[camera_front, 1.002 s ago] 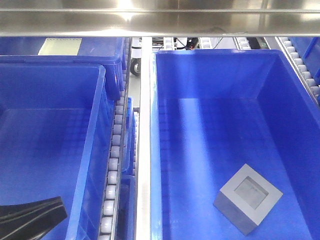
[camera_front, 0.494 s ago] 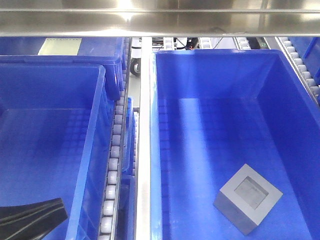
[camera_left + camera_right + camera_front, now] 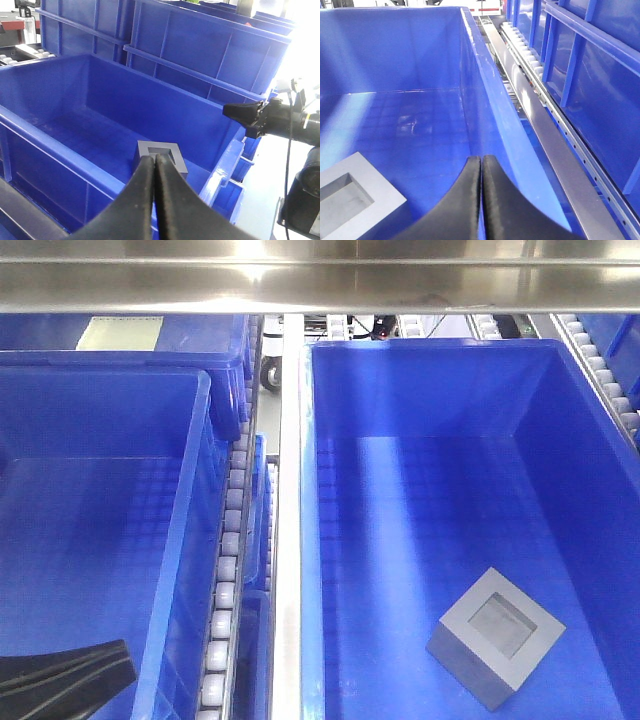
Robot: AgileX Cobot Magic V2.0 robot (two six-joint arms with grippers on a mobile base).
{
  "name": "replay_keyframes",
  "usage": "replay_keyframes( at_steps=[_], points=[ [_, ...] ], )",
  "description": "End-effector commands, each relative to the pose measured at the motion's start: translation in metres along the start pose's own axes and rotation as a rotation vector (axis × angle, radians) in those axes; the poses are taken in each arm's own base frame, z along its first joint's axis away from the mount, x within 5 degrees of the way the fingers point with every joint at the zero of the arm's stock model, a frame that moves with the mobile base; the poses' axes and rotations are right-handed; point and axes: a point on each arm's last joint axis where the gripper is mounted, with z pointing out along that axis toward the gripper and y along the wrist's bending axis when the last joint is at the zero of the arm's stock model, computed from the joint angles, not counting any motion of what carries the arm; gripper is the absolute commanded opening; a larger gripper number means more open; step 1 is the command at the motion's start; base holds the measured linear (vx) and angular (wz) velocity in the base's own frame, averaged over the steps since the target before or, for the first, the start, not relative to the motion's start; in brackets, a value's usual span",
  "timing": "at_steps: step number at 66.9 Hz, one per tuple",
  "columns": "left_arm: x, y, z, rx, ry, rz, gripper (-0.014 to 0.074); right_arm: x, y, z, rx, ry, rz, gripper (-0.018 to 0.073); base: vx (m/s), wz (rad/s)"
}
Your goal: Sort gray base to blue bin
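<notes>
We see the base (image 3: 496, 637) resting on the floor of the right bin (image 3: 440, 355), near-right corner, recess up, so the sort looks done. Both grippers are clear of it: left gripper (image 3: 154, 165) and right gripper (image 3: 481, 165) each have fingers pressed together, holding nothing. Versus the earlier frames almost nothing differs (the black left-arm tip (image 3: 70, 677) in the left bin (image 3: 195, 380) sits marginally lower).

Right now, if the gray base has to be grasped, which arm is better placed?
Right, probably. The right gripper hangs shut over the blue bin with the gray base close beside it; the left gripper, also shut, sits outside that bin's wall.
</notes>
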Motion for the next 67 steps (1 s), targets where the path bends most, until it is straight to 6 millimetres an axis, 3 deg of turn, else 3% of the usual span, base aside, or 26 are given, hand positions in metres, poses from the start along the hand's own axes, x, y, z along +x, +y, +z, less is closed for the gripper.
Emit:
replay_keyframes(
  at_steps=[1, 11, 19, 34, 44, 53, 67],
  points=[
    [-0.015, -0.002, -0.002, 0.009, -0.089, -0.008, -0.0008, -0.003, 0.000, 0.001, 0.007, -0.032, -0.019, -0.0005, 0.00, 0.00],
    [-0.014, 0.000, -0.006, -0.010, -0.110, 0.076, -0.0008, -0.003, 0.000, 0.001, 0.007, -0.032, -0.019, -0.0005, 0.00, 0.00],
    [0.000, 0.010, -0.019, -0.095, -0.160, 0.089, -0.0008, -0.003, 0.000, 0.001, 0.007, -0.032, -0.019, -0.0005, 0.00, 0.00],
    [0.036, 0.027, -0.055, -0.350, -0.281, 0.095, -0.0008, -0.003, 0.000, 0.001, 0.007, -0.032, -0.019, -0.0005, 0.00, 0.00],
    [0.047, 0.032, -0.072, -0.580, -0.340, 0.126, -0.0008, -0.003, 0.000, 0.001, 0.007, -0.032, -0.019, -0.0005, 0.00, 0.00],
    [0.051, 0.039, -0.077, -0.793, -0.283, 0.160, -0.0008, -0.003, 0.000, 0.001, 0.007, -0.032, -0.019, -0.0005, 0.00, 0.00],
    [0.055, 0.045, -0.082, -0.957, -0.217, 0.213, -0.0008, -0.003, 0.000, 0.001, 0.007, -0.032, -0.019, -0.0005, 0.00, 0.00]
  ],
)
